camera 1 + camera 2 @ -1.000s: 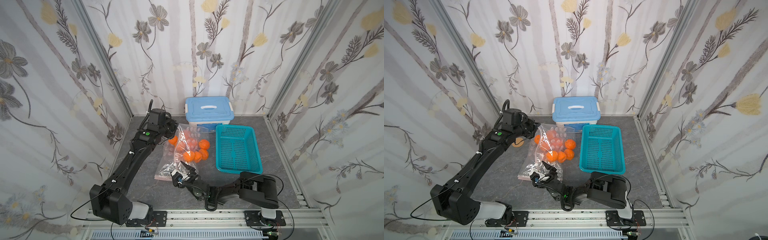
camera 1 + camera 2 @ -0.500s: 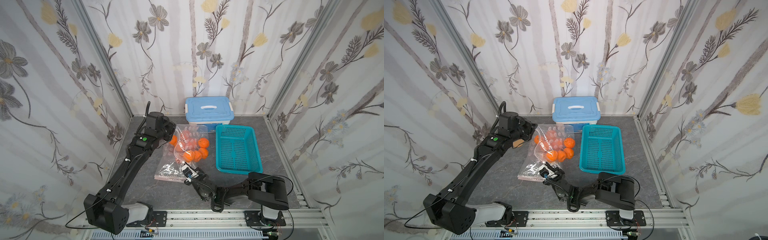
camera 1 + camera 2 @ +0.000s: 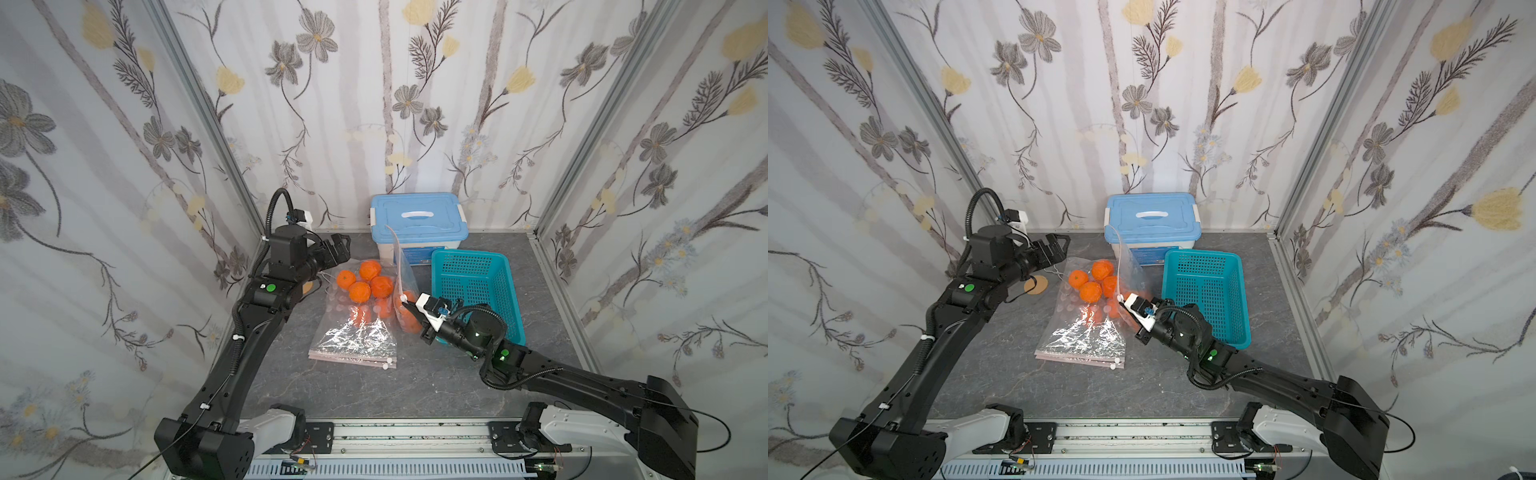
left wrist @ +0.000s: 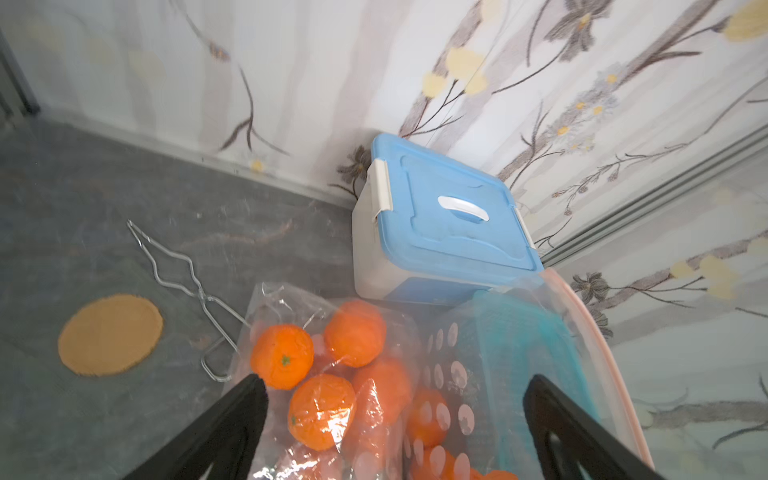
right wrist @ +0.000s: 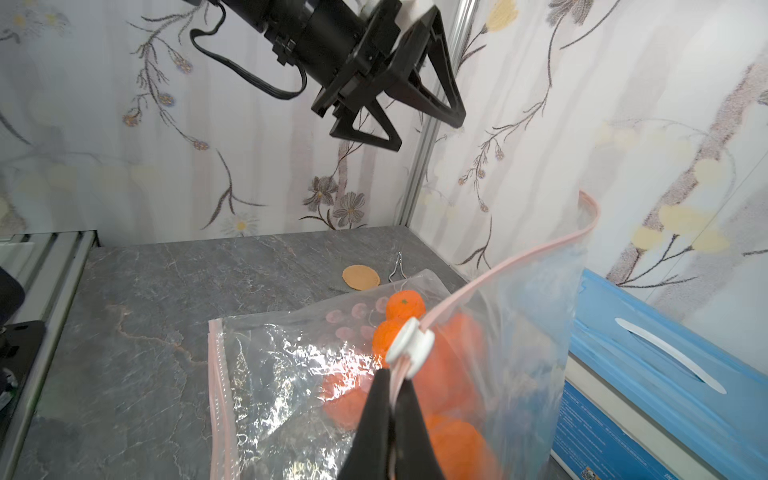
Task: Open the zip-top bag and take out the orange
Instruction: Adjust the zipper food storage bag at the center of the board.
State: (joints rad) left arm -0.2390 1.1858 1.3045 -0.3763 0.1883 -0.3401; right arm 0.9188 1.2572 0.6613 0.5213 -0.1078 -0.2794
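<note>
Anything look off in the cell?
Nothing spilled or damaged. One zip-top bag is lopsided: its pink zip strip stands up in an arc, pinched by the shut right gripper just beside the white slider. Loose wire tongs lie beside the other bag's far corner.

Comes to two filled zip-top bags (image 3: 353,336), perhaps more lying flat beneath, at least six oranges (image 3: 359,291) with any others blurred by plastic, one blue-lidded box (image 3: 419,218), one teal basket (image 3: 473,282), one round cork mat (image 3: 1036,285), one wire tongs (image 4: 203,294), two arms (image 3: 249,332).
</note>
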